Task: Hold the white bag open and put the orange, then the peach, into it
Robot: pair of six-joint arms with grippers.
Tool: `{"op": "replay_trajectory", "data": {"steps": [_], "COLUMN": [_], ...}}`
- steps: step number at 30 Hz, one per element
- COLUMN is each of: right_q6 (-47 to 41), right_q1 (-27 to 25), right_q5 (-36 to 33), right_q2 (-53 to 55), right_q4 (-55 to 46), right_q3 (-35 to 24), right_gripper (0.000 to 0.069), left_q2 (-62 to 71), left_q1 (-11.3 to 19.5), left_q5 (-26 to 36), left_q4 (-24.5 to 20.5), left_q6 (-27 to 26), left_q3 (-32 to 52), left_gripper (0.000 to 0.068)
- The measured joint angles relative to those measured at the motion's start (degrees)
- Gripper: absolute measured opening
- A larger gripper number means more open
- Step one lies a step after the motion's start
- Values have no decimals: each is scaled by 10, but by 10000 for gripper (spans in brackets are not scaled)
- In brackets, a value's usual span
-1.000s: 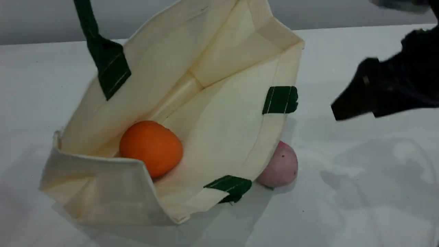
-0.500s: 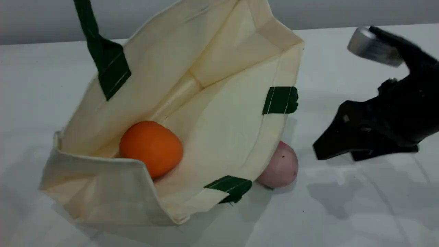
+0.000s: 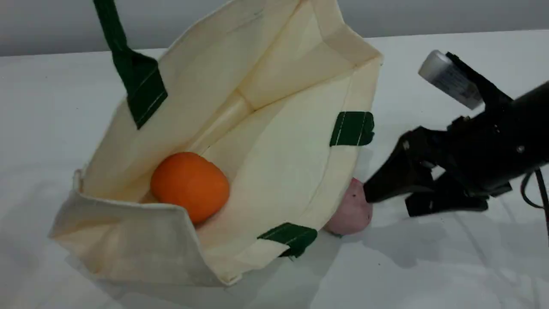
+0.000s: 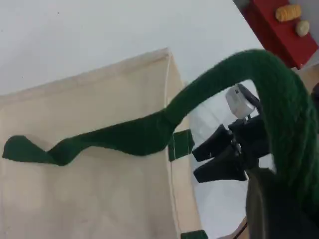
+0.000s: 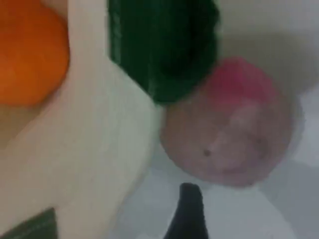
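The white bag [image 3: 274, 141] lies tilted with its mouth wide open. Its green handle [image 4: 279, 94] is pulled up taut, and my left gripper [image 4: 271, 209] is shut on it, out of the scene view's top edge. The orange [image 3: 188, 186] rests inside the bag near the front wall. The peach [image 3: 351, 210] sits on the table, touching the bag's right side. My right gripper [image 3: 390, 201] is open just right of the peach, its upper fingertip nearly on it. In the right wrist view the peach [image 5: 229, 124] fills the middle, above one fingertip [image 5: 187, 214].
The white table [image 3: 429, 266] stretches right of and in front of the bag. A red box [image 4: 279, 25] with small yellowish items shows at the top right of the left wrist view. A green handle tab [image 3: 351, 128] sits on the bag's right rim.
My right gripper has come down and to the left, from the upper right to just beside the peach. The bag shifted very slightly; the orange and peach stayed put.
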State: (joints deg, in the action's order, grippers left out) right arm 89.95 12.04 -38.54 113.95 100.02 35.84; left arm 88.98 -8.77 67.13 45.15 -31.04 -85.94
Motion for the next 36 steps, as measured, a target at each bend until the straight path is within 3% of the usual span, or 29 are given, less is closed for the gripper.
{"op": "replay_trajectory", "data": {"steps": [8,13,27,31,36], "right_q6": [0,0,0,0,0], "right_q1": [68,76,79,80,80], "right_q5": [58,83,28,31,33], "right_q2": [0,0,64,74,74], "right_q4": [-1,-1,3,2,2], "right_q3": [49,52,81,82,82], "right_gripper": [554,554,536,456,210], "left_q2": [0,0,0,0,0], "left_q1": [0,0,0,0,0], "left_q5": [2,8,8,8,8], "left_q4": [0,1,2,2,2], "left_q6": [0,0,0,0,0], "left_q3": [0,0,0,0,0], "left_gripper": [69,69,69,69,69]}}
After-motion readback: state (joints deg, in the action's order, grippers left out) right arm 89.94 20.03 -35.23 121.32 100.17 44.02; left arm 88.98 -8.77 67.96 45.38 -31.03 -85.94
